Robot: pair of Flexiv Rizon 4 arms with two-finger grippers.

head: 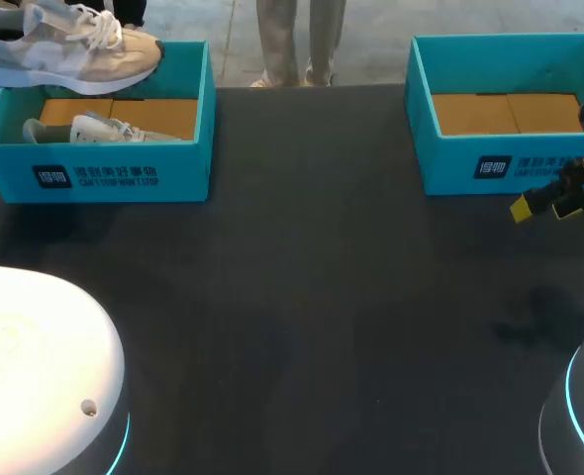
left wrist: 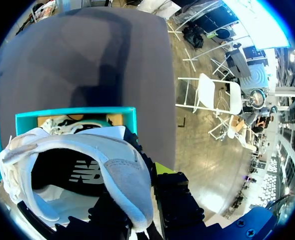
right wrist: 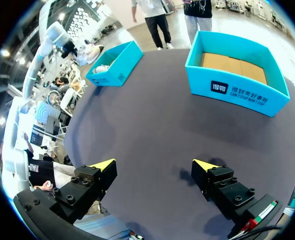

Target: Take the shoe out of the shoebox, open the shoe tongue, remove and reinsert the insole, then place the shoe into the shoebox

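Head view, shoe: the shoe hangs over the far rim of the left shoebox, lifted clear of it; the gripper that holds it is out of sight here.
Head view, box contents: a second shoe lies inside that box.
Head view, right side: the right gripper hovers just in front of the right shoebox, which shows only its cardboard floor.
Left wrist view, grip: the left gripper pinches the shoe's heel wall between its fingers, with the shoe's opening facing the camera and the teal box beneath it.
Right wrist view, grip: the right gripper is spread wide with nothing between its fingers, above the dark table.
Progress: taking the shoe out looks about done. Opening the tongue, working the insole and boxing the shoe all remain.
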